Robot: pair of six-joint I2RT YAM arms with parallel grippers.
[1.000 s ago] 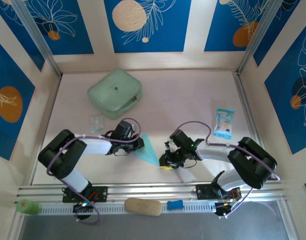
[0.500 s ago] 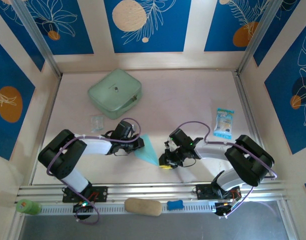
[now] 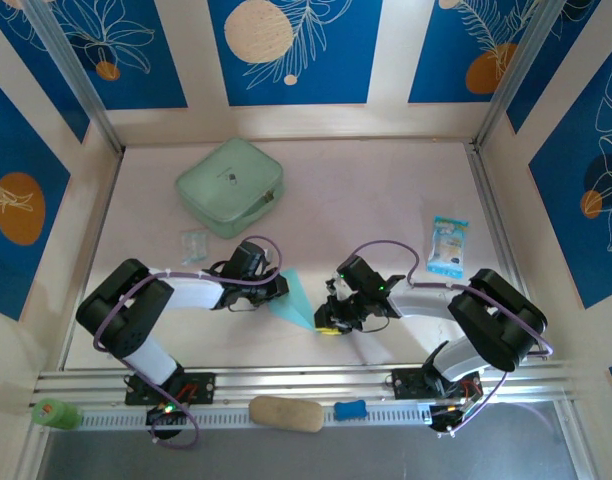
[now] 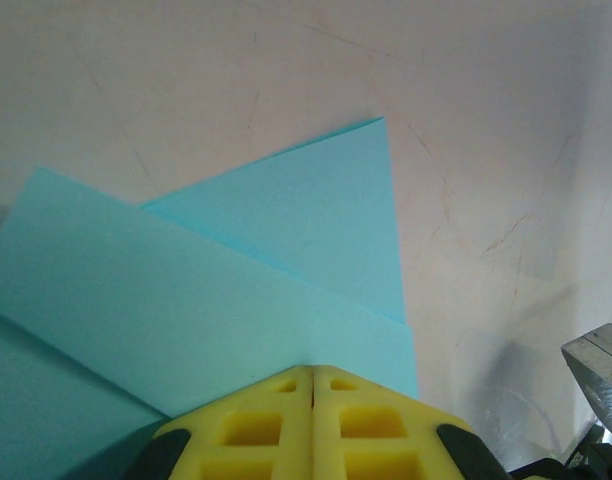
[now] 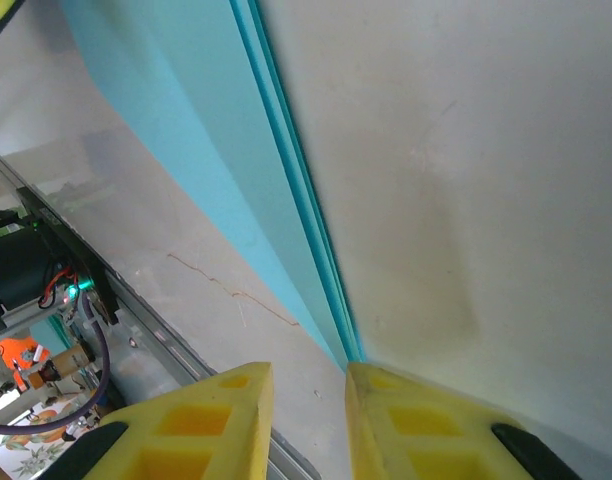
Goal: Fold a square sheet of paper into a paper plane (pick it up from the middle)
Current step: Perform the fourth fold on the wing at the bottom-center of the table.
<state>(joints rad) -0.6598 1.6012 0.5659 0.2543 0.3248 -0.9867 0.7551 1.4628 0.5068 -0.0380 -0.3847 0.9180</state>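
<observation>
The paper plane (image 3: pixel 298 297) lies flat on the table between the two arms as a light cyan dart, its point toward the near right. In the left wrist view its creased layers (image 4: pixel 236 290) spread out ahead of the fingers. My left gripper (image 3: pixel 278 288) (image 4: pixel 312 372) is shut, its yellow tips resting on the paper's wide end. My right gripper (image 3: pixel 326 325) (image 5: pixel 309 375) is open by a narrow gap at the point. The stacked paper edges (image 5: pixel 286 190) run down to the inner side of the right finger (image 5: pixel 406 410). Nothing sits between the fingers.
A mint-green rounded case (image 3: pixel 230 186) sits at the back left. A small printed packet (image 3: pixel 447 246) lies at the right and a small clear packet (image 3: pixel 193 244) by the left arm. The front rail (image 3: pixel 306 385) carries a tan object (image 3: pixel 285 413), a blue piece (image 3: pixel 351 409) and a green item (image 3: pixel 56 413).
My right gripper has edged slightly left toward the paper's point. The left arm and the paper have not moved.
</observation>
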